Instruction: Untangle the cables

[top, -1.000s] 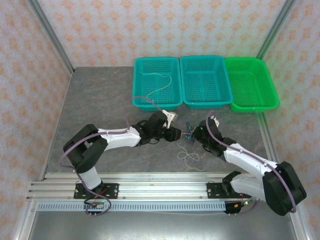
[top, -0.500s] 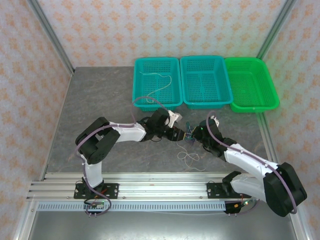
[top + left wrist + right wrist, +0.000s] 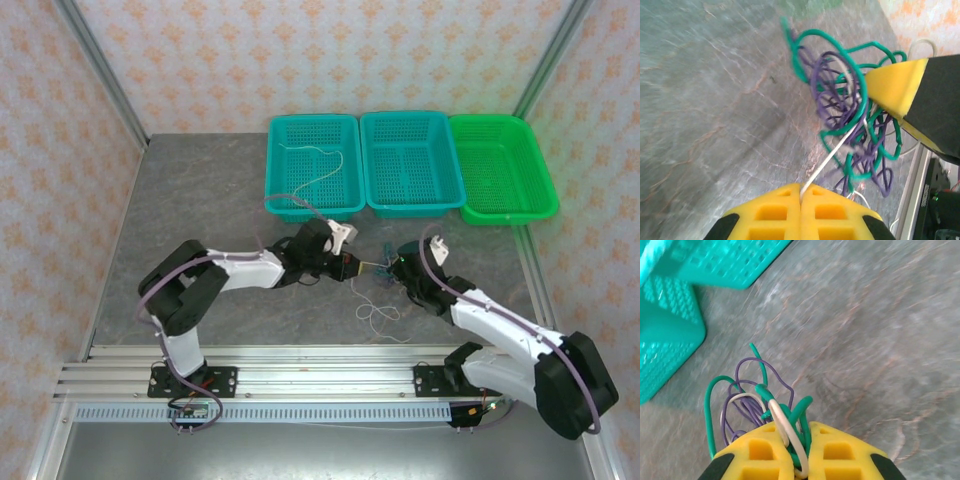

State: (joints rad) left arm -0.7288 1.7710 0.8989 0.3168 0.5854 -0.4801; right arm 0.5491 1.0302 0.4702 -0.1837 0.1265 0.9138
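The cables (image 3: pixel 847 115) are bunched in one green, purple and white knot over the surface (image 3: pixel 200 200), just off the near right corner of the left teal basket (image 3: pixel 315 119). The right pincer (image 3: pixel 799 440) is clamped on the knot's loops; the left pincer (image 3: pixel 801 192), nearer that basket, is closed on one white cable (image 3: pixel 832 152). That strand runs straight between them, so the pull should follow its line.

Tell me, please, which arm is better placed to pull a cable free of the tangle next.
Left, probably. The left gripper is shut on one white cable leading into the tangle, so it can pull away. The right gripper clamps several loops of it together, serving better as anchor.
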